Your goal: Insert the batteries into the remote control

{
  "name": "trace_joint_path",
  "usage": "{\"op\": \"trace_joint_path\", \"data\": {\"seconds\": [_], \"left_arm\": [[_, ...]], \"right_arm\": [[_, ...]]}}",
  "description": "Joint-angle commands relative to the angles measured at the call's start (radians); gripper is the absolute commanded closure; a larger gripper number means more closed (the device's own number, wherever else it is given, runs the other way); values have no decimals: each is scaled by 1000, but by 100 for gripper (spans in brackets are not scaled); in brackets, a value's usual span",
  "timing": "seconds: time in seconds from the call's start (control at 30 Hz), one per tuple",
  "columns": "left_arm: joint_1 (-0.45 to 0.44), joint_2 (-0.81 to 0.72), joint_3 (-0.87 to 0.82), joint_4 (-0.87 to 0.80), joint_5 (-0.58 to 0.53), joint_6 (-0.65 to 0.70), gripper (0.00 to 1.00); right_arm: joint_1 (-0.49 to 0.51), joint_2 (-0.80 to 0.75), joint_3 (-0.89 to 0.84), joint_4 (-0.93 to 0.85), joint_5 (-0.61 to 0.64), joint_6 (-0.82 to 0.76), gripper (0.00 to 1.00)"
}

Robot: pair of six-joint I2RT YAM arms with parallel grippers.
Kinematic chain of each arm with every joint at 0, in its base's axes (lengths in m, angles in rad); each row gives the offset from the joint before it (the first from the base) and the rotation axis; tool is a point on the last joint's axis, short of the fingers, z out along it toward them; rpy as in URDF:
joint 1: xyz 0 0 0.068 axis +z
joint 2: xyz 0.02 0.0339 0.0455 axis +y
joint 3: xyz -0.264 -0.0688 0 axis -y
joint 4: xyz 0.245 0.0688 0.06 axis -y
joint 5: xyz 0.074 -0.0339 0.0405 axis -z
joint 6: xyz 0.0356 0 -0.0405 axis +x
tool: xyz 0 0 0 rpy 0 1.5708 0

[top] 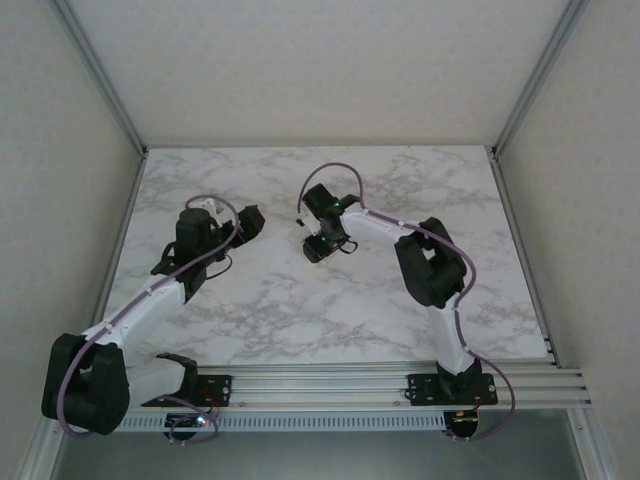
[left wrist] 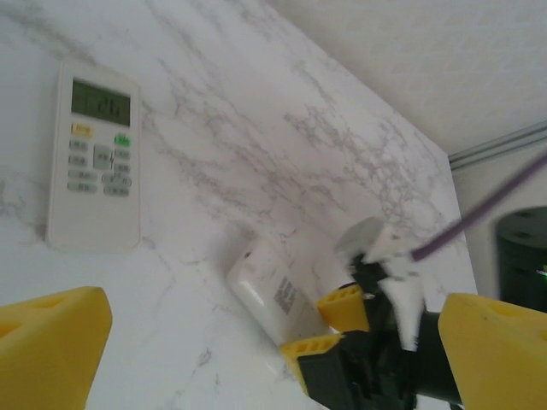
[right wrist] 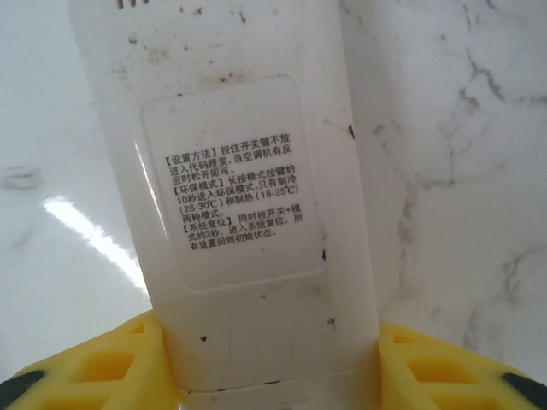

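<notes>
Right pincer (right wrist: 269, 346) clasping face-down remote (right wrist: 239, 171) (label up), second remote (left wrist: 92, 158) nearby

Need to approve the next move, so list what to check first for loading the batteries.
1. The face-down remote sits between the fingers of the right gripper: ok.
2. Grip firm enough to lift: cannot tell.
3. The left gripper is open and holds nothing: ok.
4. The battery cover is off the face-down remote: cannot tell.
5. Where the batteries lie: cannot tell.
6. The face-up remote lies apart from both grippers: ok.
</notes>
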Motion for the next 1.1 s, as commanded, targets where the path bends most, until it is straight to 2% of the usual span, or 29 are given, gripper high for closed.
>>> {"op": "trace_joint_path", "data": {"seconds": [0.0,0.1,0.17,0.3,0.43,0.63,0.73,0.83,0.97,1.07], "left_arm": [[6,31,72,-69,79,-100,7],[-8,83,138,-115,149,-138,15],[-26,109,181,-140,155,-140,20],[-43,123,202,-112,159,-153,30],[-59,144,192,-54,227,-174,38],[-83,176,205,-153,163,-132,71],[-91,180,220,-188,135,-120,81],[-119,204,283,-280,94,-53,85],[-143,239,354,-386,49,26,90],[-144,254,389,-436,20,58,92]], "right_arm": [[11,-194,-109,206,-169,198,57],[13,-268,-210,375,-291,347,56],[22,-280,-228,418,-338,399,56],[54,-287,-227,421,-362,414,56],[70,-288,-225,442,-398,439,56],[88,-269,-223,493,-432,497,56],[98,-253,-207,487,-435,506,55],[104,-245,-191,477,-440,514,48],[105,-261,-170,430,-408,507,25],[100,-301,-172,374,-362,465,13]]}}
